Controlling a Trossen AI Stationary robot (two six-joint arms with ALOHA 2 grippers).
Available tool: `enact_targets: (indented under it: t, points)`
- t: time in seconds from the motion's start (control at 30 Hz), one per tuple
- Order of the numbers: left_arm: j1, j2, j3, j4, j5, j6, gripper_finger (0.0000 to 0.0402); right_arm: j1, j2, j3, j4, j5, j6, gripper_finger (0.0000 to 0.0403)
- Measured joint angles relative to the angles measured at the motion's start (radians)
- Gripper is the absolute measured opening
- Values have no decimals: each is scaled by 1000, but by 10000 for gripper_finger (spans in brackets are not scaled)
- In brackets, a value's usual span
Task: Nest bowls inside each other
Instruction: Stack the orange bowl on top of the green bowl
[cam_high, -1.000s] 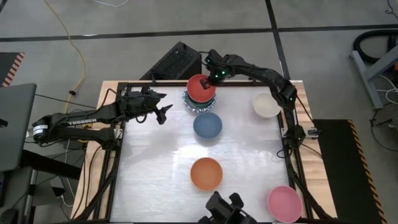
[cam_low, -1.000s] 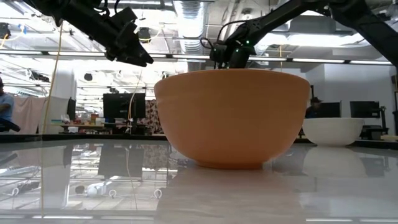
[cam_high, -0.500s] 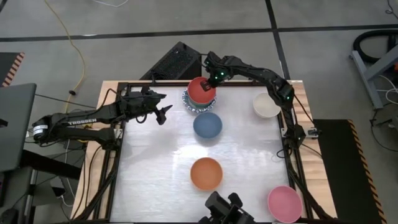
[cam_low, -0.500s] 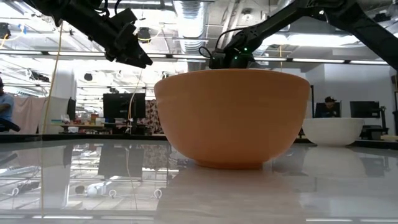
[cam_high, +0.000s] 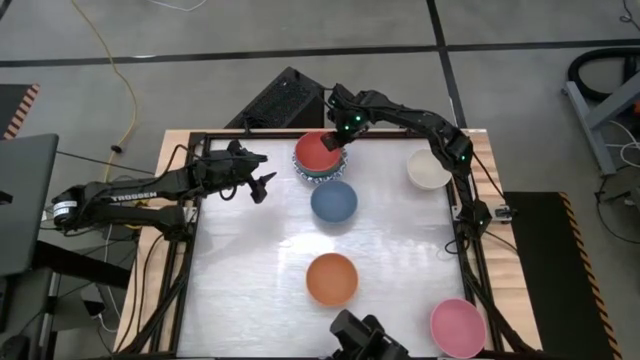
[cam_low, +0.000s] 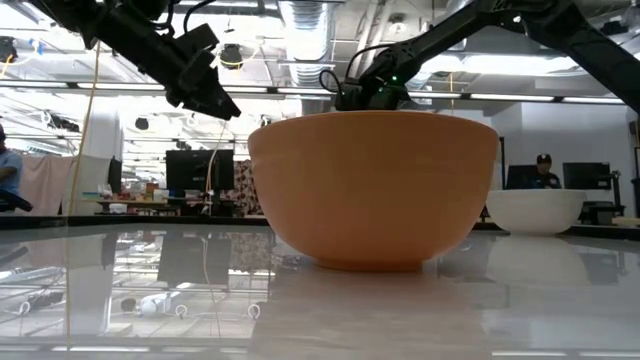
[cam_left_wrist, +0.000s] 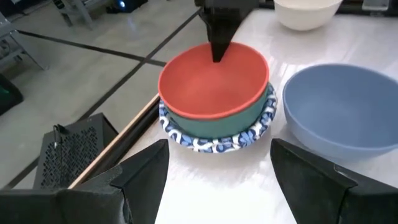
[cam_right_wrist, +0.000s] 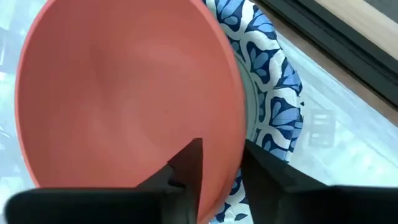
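Overhead, the table (cam_high: 260, 270), a pale glossy top in a dark frame, fills the middle of the frame. Left arm: reaches in from the left edge; left gripper (cam_high: 262, 176) hangs over the table's upper left, fingers spread wide, holding nothing, just left of the stack. Right arm: bends in from the right side along the top edge; right gripper (cam_high: 337, 139) sits at the stack's far rim, one finger (cam_right_wrist: 186, 163) inside the red bowl (cam_high: 318, 151) and one outside, parted with the rim between them. Stack, upper centre: red bowl nested in a teal bowl (cam_left_wrist: 244, 118), nested in a blue-patterned bowl (cam_left_wrist: 211, 142). Blue bowl (cam_high: 333, 202): just below the stack. Orange bowl (cam_high: 331, 279): lower centre. Cream bowl (cam_high: 428, 168): upper right. Pink bowl (cam_high: 457, 326): lower right corner.
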Motion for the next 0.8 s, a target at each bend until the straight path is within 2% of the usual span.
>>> enact_targets:
  t: [0.3, 0.8]
  points:
    - [0, 0, 0, 12, 0, 0, 270, -8, -1, 0, -6, -25, -16, 169]
    - [0, 0, 0, 34, 0, -9, 270, -16, -14, 15, -41, -40, -54, 168]
